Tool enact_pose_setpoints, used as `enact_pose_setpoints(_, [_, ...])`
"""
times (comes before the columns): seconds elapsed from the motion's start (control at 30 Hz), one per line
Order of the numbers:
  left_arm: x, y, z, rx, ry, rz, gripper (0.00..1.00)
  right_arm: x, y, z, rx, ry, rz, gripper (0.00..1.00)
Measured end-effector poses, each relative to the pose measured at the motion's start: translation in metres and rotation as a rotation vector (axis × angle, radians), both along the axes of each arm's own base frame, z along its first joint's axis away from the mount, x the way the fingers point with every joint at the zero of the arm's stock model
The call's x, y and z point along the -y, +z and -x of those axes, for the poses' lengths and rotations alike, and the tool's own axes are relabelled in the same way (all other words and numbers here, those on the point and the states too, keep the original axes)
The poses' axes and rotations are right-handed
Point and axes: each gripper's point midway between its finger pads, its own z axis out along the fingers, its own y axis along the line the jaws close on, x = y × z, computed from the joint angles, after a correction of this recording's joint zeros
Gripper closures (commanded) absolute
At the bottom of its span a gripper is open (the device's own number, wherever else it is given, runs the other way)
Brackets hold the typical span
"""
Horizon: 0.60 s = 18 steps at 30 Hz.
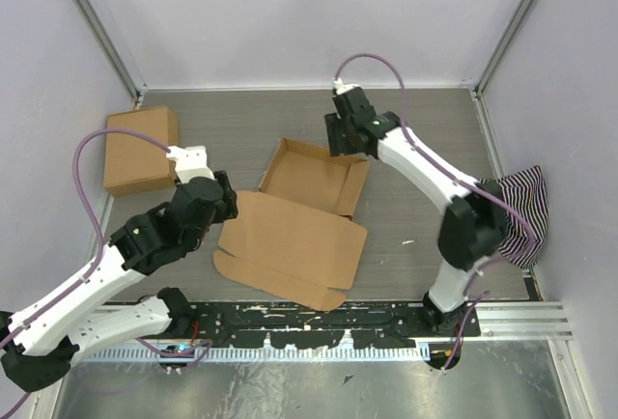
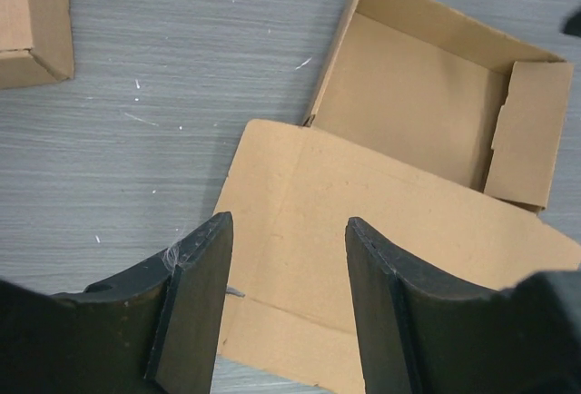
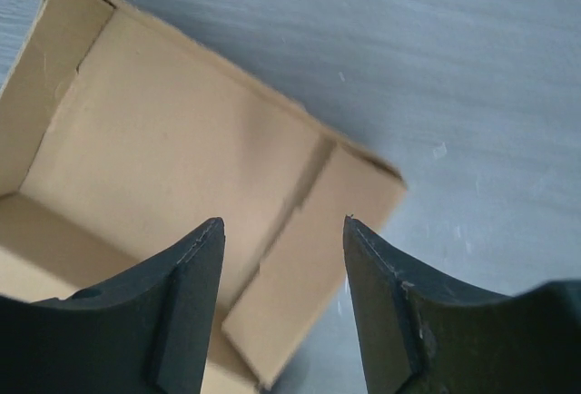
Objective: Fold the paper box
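Lid [image 1: 290, 240] of the paper box [image 1: 309, 178] sits under the left gripper [image 2: 289, 221], side flap [image 3: 313, 249] under the right gripper [image 3: 283, 221], both spread and empty. I'd pin the lid, then raise that flap

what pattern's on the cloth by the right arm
Thin dark and white stripes on the cloth; clearest in the top external view.

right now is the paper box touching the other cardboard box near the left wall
Apart. The top view shows a strip of grey table between the paper box and the other cardboard box.
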Motion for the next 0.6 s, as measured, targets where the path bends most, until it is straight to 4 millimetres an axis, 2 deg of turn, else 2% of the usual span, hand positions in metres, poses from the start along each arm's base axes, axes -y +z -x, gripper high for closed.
enact_pose_setpoints(0.13, [-0.003,-0.005,0.005,-0.016,-0.01,-0.007,0.4,-0.032,-0.04,-0.052,-0.024,0.151,0.085,0.43])
enact_pose_setpoints(0.2, [-0.005,-0.006,0.007,-0.02,-0.011,-0.005,0.4,-0.043,-0.06,-0.069,-0.035,0.203,0.111,0.43])
enact_pose_setpoints(0.3, [-0.009,-0.007,0.011,-0.019,-0.008,0.004,0.4,-0.051,-0.089,-0.08,-0.062,0.265,0.149,0.43])
enact_pose_setpoints(0.43, [-0.018,-0.014,0.017,-0.033,0.002,-0.005,0.4,-0.057,-0.101,-0.091,-0.06,0.302,0.173,0.45])
enact_pose_setpoints(0.6, [-0.022,-0.022,0.019,-0.041,0.016,-0.017,0.41,-0.061,-0.102,-0.1,-0.042,0.313,0.165,0.62])
